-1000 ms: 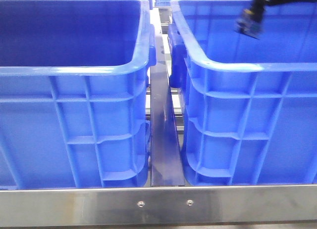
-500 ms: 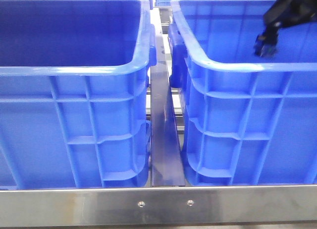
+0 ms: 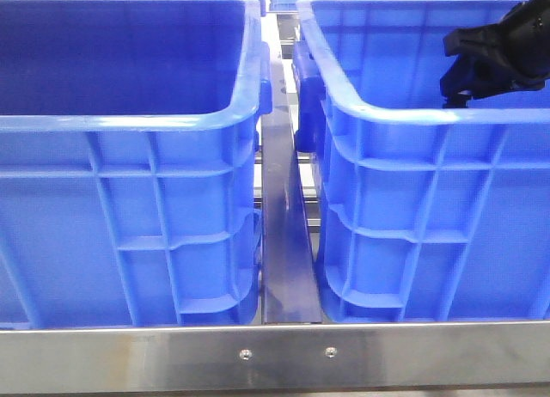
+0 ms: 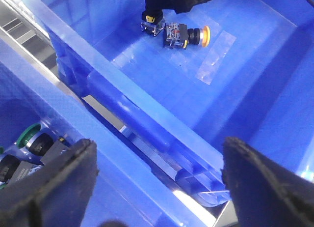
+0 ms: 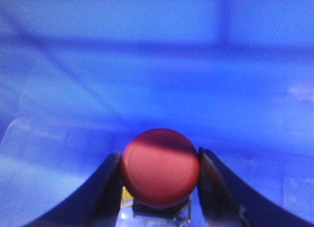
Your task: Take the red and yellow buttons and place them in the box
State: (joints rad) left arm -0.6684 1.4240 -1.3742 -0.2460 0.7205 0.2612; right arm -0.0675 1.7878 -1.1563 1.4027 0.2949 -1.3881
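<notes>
My right gripper (image 5: 160,175) is shut on the red button (image 5: 160,167), whose domed cap sits between the fingers. In the front view the right gripper (image 3: 457,70) hangs inside the right blue crate (image 3: 412,115), near its front wall. The yellow button (image 4: 189,35) lies on its side on that crate's floor. The red button's block (image 4: 152,23) is held just beside it under the right gripper (image 4: 164,0). My left gripper (image 4: 158,146) is open and empty above the gap between the two crates.
The left blue crate (image 3: 129,122) holds other buttons, one with a green cap (image 4: 28,136). A steel rail (image 3: 284,208) runs between the crates. A steel bar (image 3: 275,354) crosses the front edge. Clear tape patches (image 4: 215,57) lie on the right crate's floor.
My right gripper has moved right and down, deeper into the right crate, still carrying the red button. The crates have not moved.
</notes>
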